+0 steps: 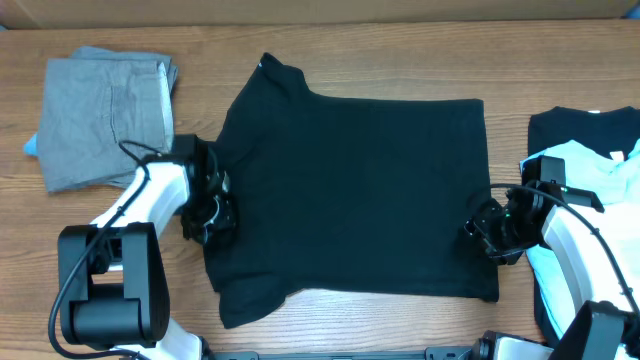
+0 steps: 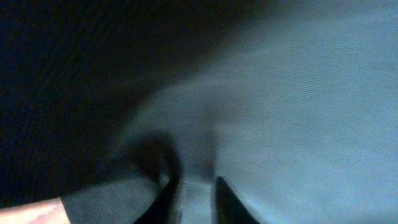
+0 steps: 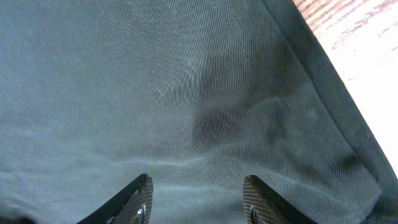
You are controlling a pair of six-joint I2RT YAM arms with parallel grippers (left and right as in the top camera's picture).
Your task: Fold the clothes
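Observation:
A plain black short-sleeved T-shirt lies flat across the middle of the table, collar toward the left. My left gripper sits at the shirt's left edge near the sleeve, and its fingers are nearly closed, closing on a ridge of the black fabric. My right gripper rests on the shirt's right hem, and its fingers are open with the black cloth flat beneath them. No logo shows.
A folded grey garment lies at the back left with a bit of light blue under it. A stack with a light blue shirt on a black one sits at the right edge. Bare wooden table runs along the back.

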